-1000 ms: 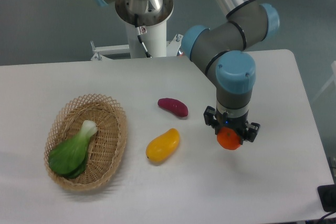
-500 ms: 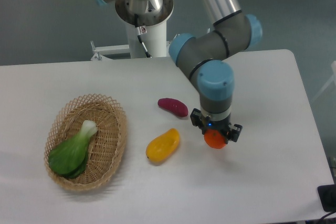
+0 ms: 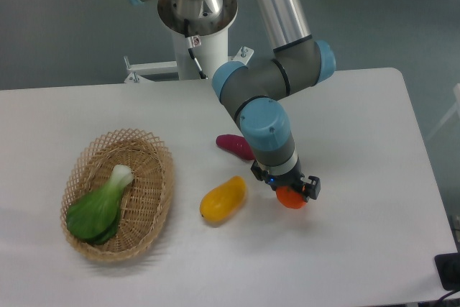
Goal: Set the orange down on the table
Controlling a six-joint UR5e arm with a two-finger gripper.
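Arm shifted left, fingers [image 3: 291,193] clamping orange [image 3: 291,198], nearer yellow fruit [image 3: 223,199]

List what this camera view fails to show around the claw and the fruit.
- Orange: its top is covered by the claw; whether it touches the table cannot be told.
- Dark red vegetable: its right end is hidden behind the arm.
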